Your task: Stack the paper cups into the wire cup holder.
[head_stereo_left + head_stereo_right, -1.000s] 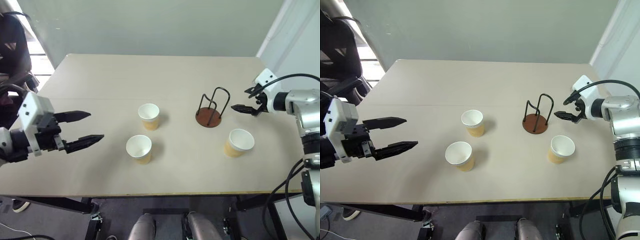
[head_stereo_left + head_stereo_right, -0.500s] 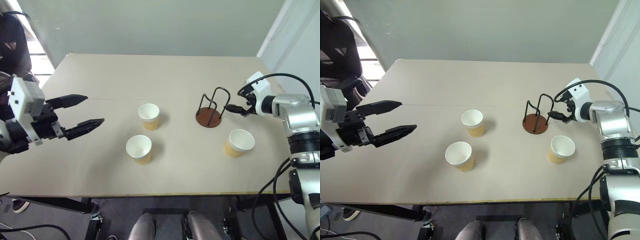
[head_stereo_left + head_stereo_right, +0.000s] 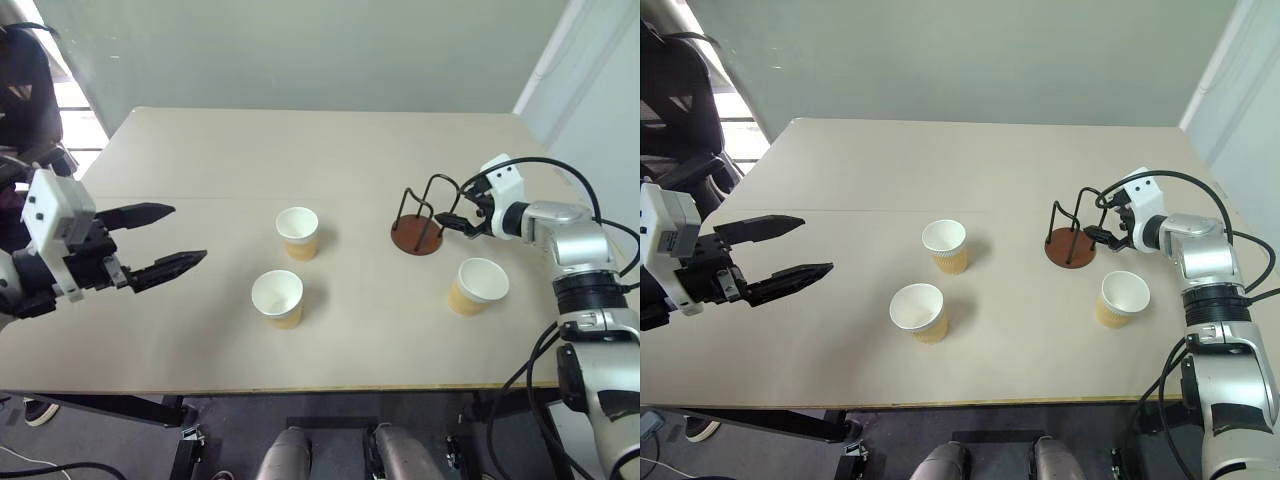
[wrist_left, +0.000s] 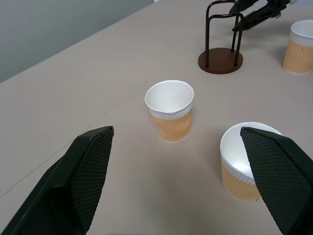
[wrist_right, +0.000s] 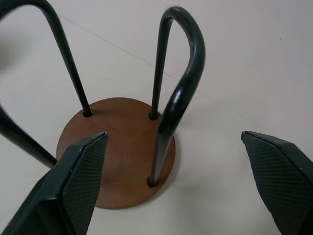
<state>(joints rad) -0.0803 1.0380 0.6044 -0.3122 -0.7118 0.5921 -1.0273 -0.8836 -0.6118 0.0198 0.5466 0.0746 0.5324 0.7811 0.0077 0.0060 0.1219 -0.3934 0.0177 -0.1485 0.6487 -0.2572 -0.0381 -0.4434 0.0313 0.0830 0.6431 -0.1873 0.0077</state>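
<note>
The wire cup holder stands empty right of table centre. Our right wrist view puts one loop between our right gripper's spread fingers. Three paper cups stand apart. Our left gripper gapes empty over the table's left edge.
</note>
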